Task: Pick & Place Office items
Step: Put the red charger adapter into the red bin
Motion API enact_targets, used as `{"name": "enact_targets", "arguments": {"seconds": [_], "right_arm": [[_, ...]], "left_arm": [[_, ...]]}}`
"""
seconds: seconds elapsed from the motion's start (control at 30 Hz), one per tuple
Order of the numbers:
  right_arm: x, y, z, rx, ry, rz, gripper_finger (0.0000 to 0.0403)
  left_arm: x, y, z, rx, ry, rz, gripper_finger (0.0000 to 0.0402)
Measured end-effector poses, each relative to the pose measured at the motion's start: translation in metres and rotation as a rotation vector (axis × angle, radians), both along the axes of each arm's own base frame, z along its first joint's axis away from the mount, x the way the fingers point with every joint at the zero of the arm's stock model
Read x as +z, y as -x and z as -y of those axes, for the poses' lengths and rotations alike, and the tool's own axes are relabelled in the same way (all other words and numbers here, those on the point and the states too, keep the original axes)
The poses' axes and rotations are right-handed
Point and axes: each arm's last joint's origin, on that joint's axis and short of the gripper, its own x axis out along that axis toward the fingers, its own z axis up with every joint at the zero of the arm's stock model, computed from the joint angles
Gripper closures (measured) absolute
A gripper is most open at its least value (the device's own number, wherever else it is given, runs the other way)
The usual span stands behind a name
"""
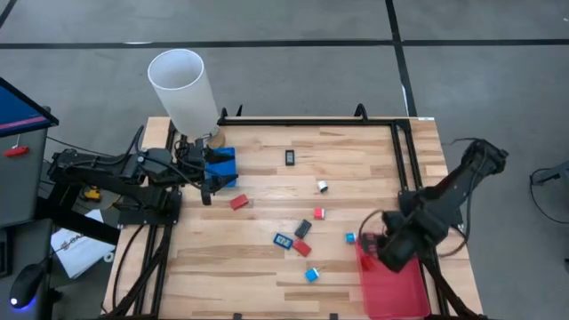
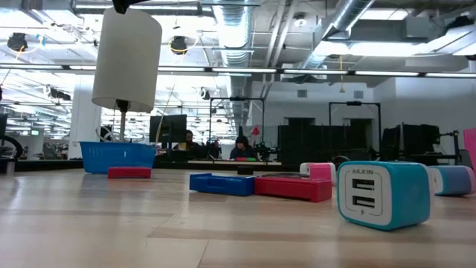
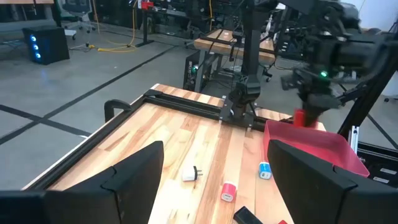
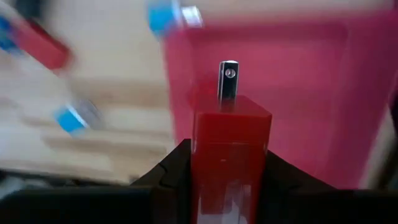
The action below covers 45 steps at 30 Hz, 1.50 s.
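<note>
Right wrist view: our right gripper (image 4: 230,168) clamps a red charger block (image 4: 231,149) above the red tray (image 4: 311,93).
We should lower before releasing, so it lands inside; left gripper (image 3: 211,180) waits open near the blue bin (image 1: 224,164).

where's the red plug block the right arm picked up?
The red plug block is clamped in the right gripper, held above the far-left corner of the red tray on the table's right side; a light blue piece lies just beside it.
</note>
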Motion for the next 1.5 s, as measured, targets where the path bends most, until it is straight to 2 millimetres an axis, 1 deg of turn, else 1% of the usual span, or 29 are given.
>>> {"name": "enact_targets", "arguments": {"seconds": [0.07, 0.17, 0.33, 0.47, 0.57, 0.67, 0.73, 0.83, 1.03, 1.27, 1.37, 1.5], "right_arm": [[-0.003, -0.005, -0.01, 0.015, 0.011, -0.018, 0.0298], [-0.015, -0.009, -0.017, 0.023, 0.066, -0.077, 0.0298], [-0.038, -0.009, -0.027, 0.056, 0.182, -0.221, 0.0298], [-0.053, -0.01, -0.035, 0.076, 0.241, -0.278, 0.0298], [-0.065, -0.011, -0.041, 0.092, 0.244, -0.289, 0.0298], [-0.084, -0.011, -0.046, 0.102, 0.205, -0.275, 0.0298], [-0.093, -0.012, -0.047, 0.103, 0.178, -0.251, 0.0298], [-0.098, -0.013, -0.044, 0.09, 0.171, -0.25, 0.0298], [-0.099, -0.013, -0.042, 0.089, 0.182, -0.246, 0.0298], [-0.11, -0.015, -0.043, 0.085, 0.156, -0.191, 0.0298], [-0.11, -0.016, -0.041, 0.078, 0.158, -0.195, 0.0275], [-0.11, -0.015, -0.038, 0.076, 0.18, -0.217, 0.0223]], "left_arm": [[0.0, 0.0, 0.0, 0.001, 0.007, 0.002, 0.0117], [0.0, 0.0, 0.0, 0.003, 0.023, 0.007, 0.0117], [0.0, 0.0, 0.0, 0.007, 0.05, 0.014, 0.0117], [0.0, 0.0, 0.0, 0.007, 0.05, 0.015, 0.0117], [0.001, 0.0, 0.0, 0.007, 0.051, 0.021, 0.0117], [0.001, 0.0, 0.0, 0.007, 0.051, 0.023, 0.0117], [0.001, 0.0, 0.0, 0.007, 0.052, 0.025, 0.0117], [0.002, 0.0, 0.0, 0.008, 0.069, 0.04, 0.0117], [0.004, -0.001, 0.0, 0.009, 0.082, 0.063, 0.0117], [0.005, -0.001, 0.0, 0.008, 0.08, 0.069, 0.0117], [0.005, -0.001, 0.0, 0.008, 0.08, 0.07, 0.0117], [0.005, -0.001, 0.0, 0.008, 0.08, 0.07, 0.0117]]}}
